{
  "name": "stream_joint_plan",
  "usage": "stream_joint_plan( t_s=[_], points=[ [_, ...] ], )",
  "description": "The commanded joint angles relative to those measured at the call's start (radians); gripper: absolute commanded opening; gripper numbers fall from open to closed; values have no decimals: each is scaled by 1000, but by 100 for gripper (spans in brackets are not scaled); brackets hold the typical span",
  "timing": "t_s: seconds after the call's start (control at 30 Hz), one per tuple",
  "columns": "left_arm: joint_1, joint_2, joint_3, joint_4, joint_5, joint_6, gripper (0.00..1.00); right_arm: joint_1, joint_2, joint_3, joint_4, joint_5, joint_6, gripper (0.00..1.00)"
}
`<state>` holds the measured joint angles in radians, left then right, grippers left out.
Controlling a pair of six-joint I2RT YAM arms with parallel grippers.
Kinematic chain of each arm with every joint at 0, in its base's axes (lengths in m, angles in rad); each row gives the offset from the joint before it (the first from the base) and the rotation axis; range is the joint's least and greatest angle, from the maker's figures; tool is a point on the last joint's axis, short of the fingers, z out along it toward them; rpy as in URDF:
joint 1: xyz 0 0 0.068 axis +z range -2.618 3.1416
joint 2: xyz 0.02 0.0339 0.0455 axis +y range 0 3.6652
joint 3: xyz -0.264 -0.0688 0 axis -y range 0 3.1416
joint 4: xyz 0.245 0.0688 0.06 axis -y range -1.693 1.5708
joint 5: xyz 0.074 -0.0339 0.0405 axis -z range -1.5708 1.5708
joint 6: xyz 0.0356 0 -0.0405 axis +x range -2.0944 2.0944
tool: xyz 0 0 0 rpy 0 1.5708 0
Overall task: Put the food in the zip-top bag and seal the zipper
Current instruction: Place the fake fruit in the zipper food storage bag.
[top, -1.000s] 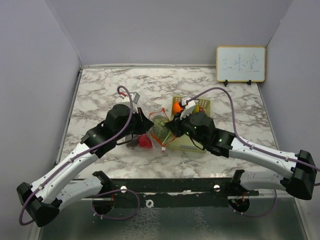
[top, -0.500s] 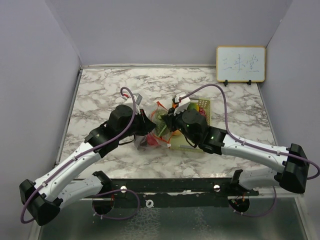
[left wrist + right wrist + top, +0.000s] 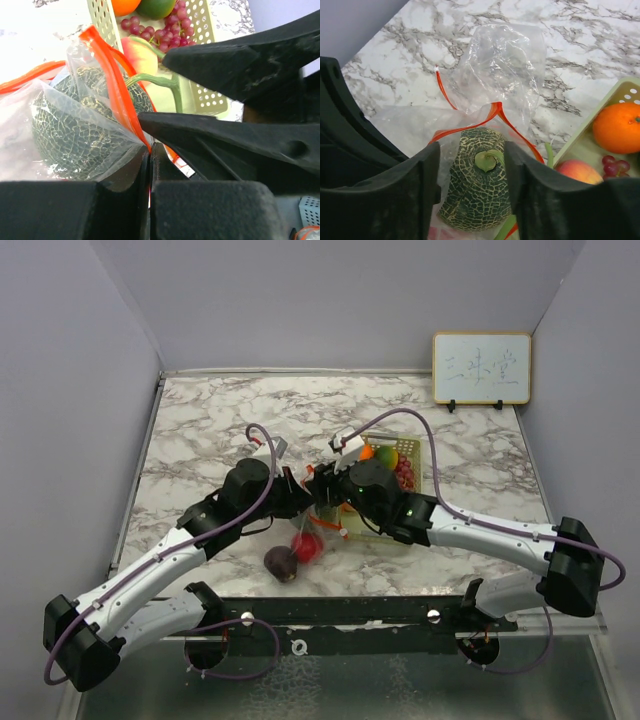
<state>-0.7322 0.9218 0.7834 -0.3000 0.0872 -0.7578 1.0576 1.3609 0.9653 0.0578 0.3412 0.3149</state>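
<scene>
We see the melon [image 3: 477,192] sitting stem up inside the zip-top bag [image 3: 500,65] at the middle of the desk [image 3: 600,45]. Our left end effector [image 3: 150,165] is clamped on the bag's orange zipper edge. The right end effector [image 3: 472,147] is spread wide, its fingers flanking the melon. An orange [image 3: 617,127] and a peach [image 3: 577,172] lie in the tray [image 3: 210,95] just beside.

Marbled table [image 3: 200,430], pale green tray [image 3: 414,447] centre-right, dark round fruit [image 3: 281,562] near front edge, whiteboard [image 3: 481,368] far right
</scene>
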Motion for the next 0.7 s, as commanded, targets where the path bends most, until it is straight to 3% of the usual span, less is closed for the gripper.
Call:
stream_joint_plan(
  t_s=[0.0, 0.2, 0.37, 0.47, 0.67],
  points=[
    [1, -18, -28, 82, 26, -24, 0, 8, -71, -13, -21, -17, -16, 61],
    [0, -24, -48, 77, 26, -30, 0, 7, -189, -23, -137, 56, 19, 71],
    [1, -76, -14, 44, 21, -26, 0, 4, -232, -25, -332, 262, 101, 58],
    [1, -116, 29, 8, -9, -11, 0, -7, -247, -45, -391, 264, 138, 51],
    [1, -179, 81, -6, -38, 8, 0, -33, -247, -90, -398, 189, 183, 49]
  ],
)
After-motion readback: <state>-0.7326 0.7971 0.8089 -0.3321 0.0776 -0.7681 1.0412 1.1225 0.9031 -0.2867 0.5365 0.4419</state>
